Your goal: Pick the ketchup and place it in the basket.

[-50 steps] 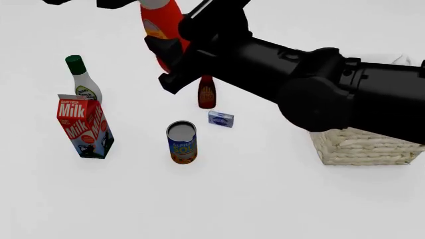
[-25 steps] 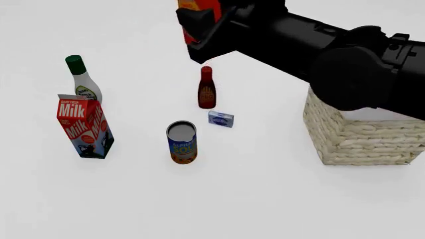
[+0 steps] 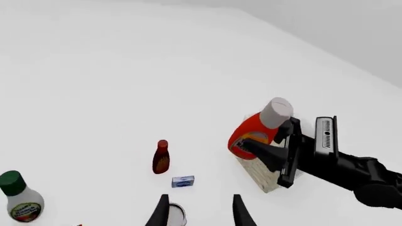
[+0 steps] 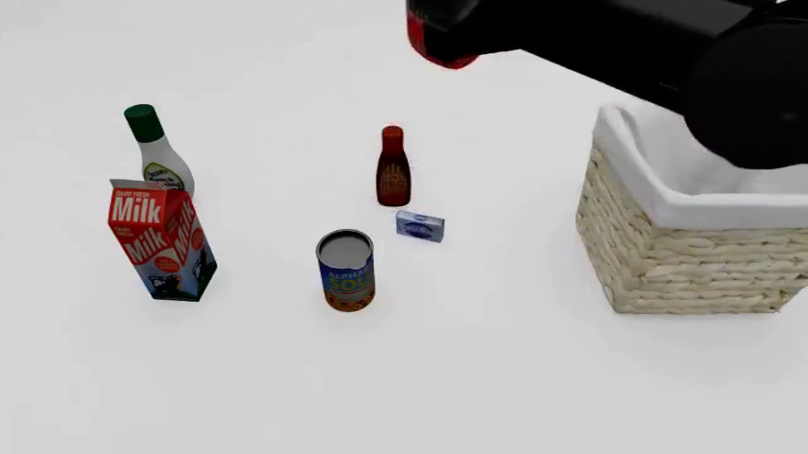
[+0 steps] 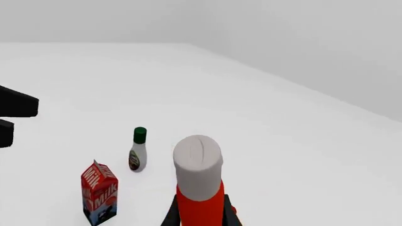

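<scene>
Since the earlier frames, the right arm has carried the ketchup (image 3: 254,134) rightward and higher; only its red base now shows at the front view's top edge. Right gripper (image 3: 276,143) is clamped on the bottle's body, holding it clear of the table. Bottle's long axis tilts, white cap uppermost. Basket (image 4: 682,265) lies to the right of and below the bottle, which appears just short of its near-left rim. Left gripper (image 3: 199,209) hangs empty, fingers parted, well apart.
</scene>
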Controlling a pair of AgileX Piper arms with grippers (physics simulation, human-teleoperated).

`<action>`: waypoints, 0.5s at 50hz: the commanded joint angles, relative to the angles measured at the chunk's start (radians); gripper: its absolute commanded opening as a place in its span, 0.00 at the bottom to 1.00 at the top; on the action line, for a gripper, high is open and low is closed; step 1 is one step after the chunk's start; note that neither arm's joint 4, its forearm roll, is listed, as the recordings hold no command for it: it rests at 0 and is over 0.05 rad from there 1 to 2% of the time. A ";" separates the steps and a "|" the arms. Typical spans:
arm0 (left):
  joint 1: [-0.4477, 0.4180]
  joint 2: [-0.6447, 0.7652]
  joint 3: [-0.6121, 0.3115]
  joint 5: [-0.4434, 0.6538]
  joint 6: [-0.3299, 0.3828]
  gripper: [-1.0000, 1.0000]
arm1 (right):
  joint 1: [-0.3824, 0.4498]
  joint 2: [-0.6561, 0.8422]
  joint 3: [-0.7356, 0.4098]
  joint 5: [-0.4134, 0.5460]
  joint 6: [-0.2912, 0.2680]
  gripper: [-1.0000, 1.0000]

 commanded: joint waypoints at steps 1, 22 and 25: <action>0.098 -0.076 0.081 -0.068 -0.006 1.00 | -0.058 -0.041 -0.020 0.040 0.036 0.00; 0.198 -0.200 0.322 -0.264 -0.007 1.00 | -0.212 -0.072 -0.016 0.081 0.076 0.00; 0.213 -0.211 0.371 -0.306 -0.010 1.00 | -0.239 -0.077 -0.015 0.087 0.081 0.00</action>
